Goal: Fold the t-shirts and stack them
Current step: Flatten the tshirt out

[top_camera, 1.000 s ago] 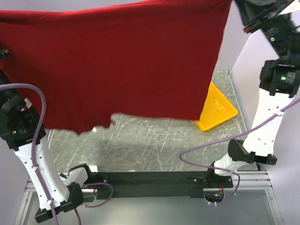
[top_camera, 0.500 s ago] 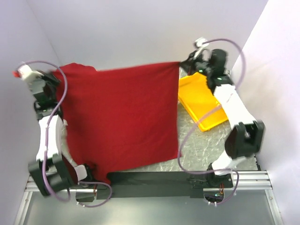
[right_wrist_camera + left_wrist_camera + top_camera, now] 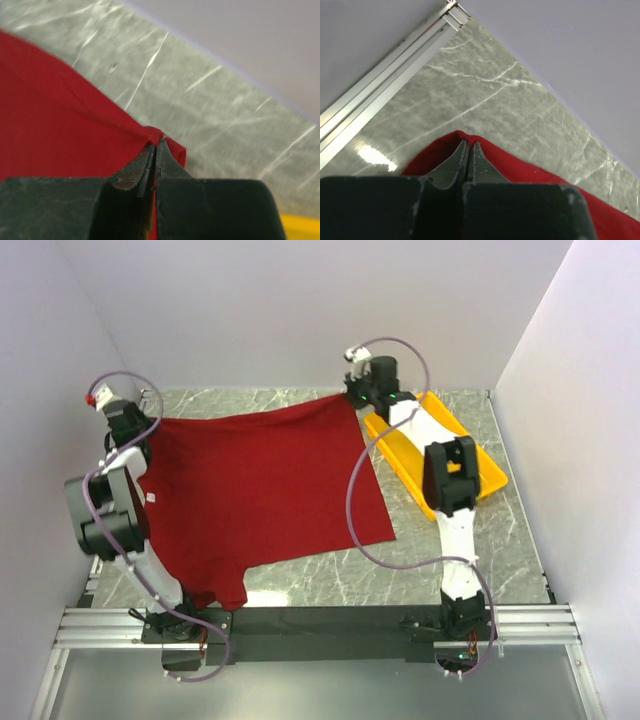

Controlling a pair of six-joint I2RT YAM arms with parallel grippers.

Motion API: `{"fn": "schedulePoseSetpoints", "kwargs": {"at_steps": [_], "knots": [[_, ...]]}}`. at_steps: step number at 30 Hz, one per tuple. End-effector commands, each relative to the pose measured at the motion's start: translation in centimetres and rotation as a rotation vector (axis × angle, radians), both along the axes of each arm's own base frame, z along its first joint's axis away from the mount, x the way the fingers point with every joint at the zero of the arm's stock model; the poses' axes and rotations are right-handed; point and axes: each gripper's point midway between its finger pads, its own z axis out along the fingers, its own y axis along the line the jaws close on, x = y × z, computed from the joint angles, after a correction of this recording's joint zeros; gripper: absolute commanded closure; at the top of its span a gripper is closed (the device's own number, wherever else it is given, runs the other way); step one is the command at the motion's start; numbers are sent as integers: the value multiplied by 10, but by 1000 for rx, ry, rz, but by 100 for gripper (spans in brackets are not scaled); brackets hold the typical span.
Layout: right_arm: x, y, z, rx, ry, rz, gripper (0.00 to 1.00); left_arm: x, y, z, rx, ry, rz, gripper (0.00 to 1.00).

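Observation:
A red t-shirt (image 3: 255, 490) is spread over the grey marble table, its far edge still held up, reaching from the far left to the middle. My left gripper (image 3: 150, 425) is shut on its far left corner; in the left wrist view (image 3: 468, 145) the jaws pinch the red cloth (image 3: 520, 170). My right gripper (image 3: 352, 395) is shut on the far right corner, next to the yellow tray; in the right wrist view (image 3: 156, 145) the closed jaws pinch the red hem (image 3: 60, 115). Both arms reach far across the table.
A yellow tray (image 3: 475, 465) lies at the right of the shirt, under the right arm. Walls close the table on the left, back and right. A metal rail (image 3: 385, 85) runs along the left table edge. Bare marble (image 3: 460, 560) shows at the near right.
Both grippers have carried the shirt from hanging high in front of the camera down and away to the far side. Its near part now lies on the table, but its far edge is still held up.

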Motion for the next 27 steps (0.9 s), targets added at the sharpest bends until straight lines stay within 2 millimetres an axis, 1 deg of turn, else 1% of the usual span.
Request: {"fn": "schedulePoseSetpoints", "kwargs": {"at_steps": [1,2,3,4,5,6,7,9,10,11,12,13,14,15,16,17,18,19,20,21,22,23,24,25,26,27], "knots": [[37,-1,40,-59,-124,-158,100,34,5,17,-1,-39,2,99],[41,2,38,-66,-128,-166,100,37,5,7,-14,-8,2,99],[46,10,33,-76,-134,-170,100,42,4,2,-18,7,-1,99],[50,7,31,-103,-144,-202,100,49,6,-4,-21,19,2,99],[52,10,29,-112,-150,-205,100,51,7,-8,-29,31,12,99],[55,16,27,-127,-168,-202,100,56,8,-6,-26,25,23,99],[57,14,26,-151,-182,-231,100,58,9,-14,-36,38,35,99],[61,15,20,-173,-197,-249,100,59,11,-22,-42,62,55,99],[61,16,18,-185,-203,-252,100,62,14,-25,-43,70,67,99],[63,11,16,-204,-207,-282,100,64,15,-27,-46,78,75,99],[66,11,13,-210,-211,-291,100,66,17,-27,-47,88,80,99],[67,11,12,-214,-212,-298,99,68,18,-34,-48,104,80,98],[70,8,13,-221,-219,-314,96,69,18,-37,-47,111,84,96],[72,6,7,-233,-221,-318,89,72,19,-34,-49,107,82,93],[73,5,8,-235,-227,-326,83,73,19,-38,-54,117,82,79],[74,4,7,-239,-231,-332,76,75,19,-37,-54,120,78,72],[76,4,9,-236,-239,-331,57,79,21,-30,-50,107,78,66],[75,6,13,-228,-244,-321,50,78,21,-27,-47,120,75,56],[73,6,13,-224,-240,-309,39,79,21,-19,-42,113,70,53],[71,11,31,-199,-269,-284,35,83,21,-7,-34,94,57,48],[68,13,39,-192,-283,-268,31,81,23,12,-9,73,56,38],[62,14,33,-201,-272,-238,24,79,25,23,2,63,58,32],[57,14,61,-195,-320,-214,21,76,25,34,9,48,49,31],[50,21,70,-184,-331,-155,17,70,23,61,31,9,43,25],[39,24,62,-199,-309,-104,12,64,22,70,35,6,40,24],[25,22,86,-233,-343,-36,11,54,19,71,24,29,28,24]]}}
